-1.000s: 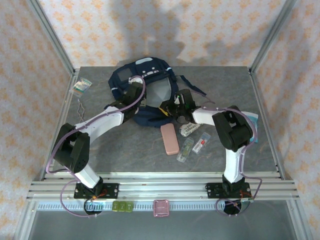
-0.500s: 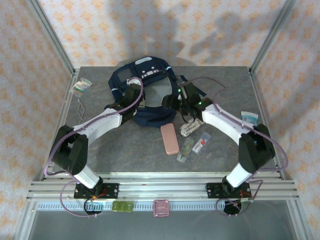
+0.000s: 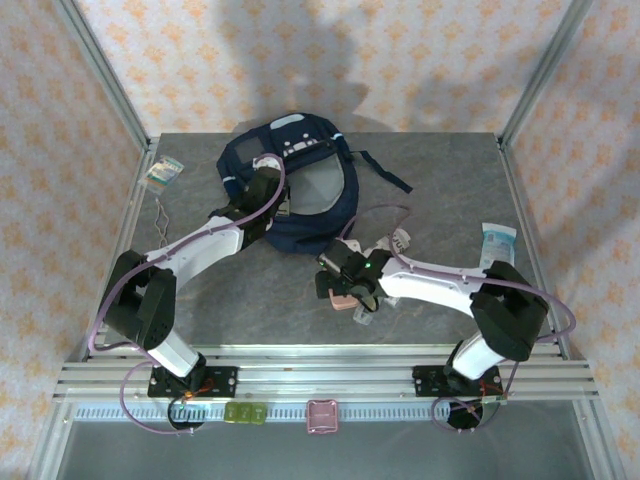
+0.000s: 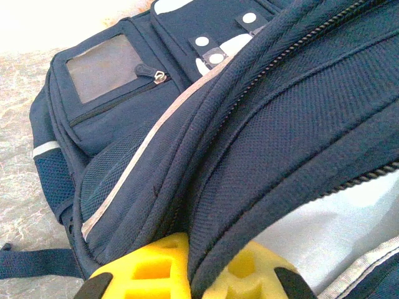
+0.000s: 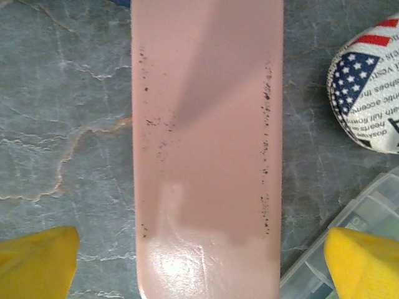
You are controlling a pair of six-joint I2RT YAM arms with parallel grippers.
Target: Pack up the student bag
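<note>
Right jaws wide open astride the pink case (image 5: pixel 206 124), drop straight, squeeze its long sides; left jaws pinch the student bag (image 4: pixel 280 143).

Both arms match: left arm (image 3: pixel 195 250) and right arm (image 3: pixel 430 288) wear white shells between chunky black joint housings, with lilac cables looping alongside. Black base plates (image 3: pixel 190 380) underneath. Up close, left fingers (image 4: pixel 153 271) and right fingers (image 5: pixel 37 258) are bright yellow, blocky plastic.

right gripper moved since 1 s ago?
Yes. The right gripper pulled back from the student bag toward the near edge of the table; it now hovers open over the pink case.
</note>
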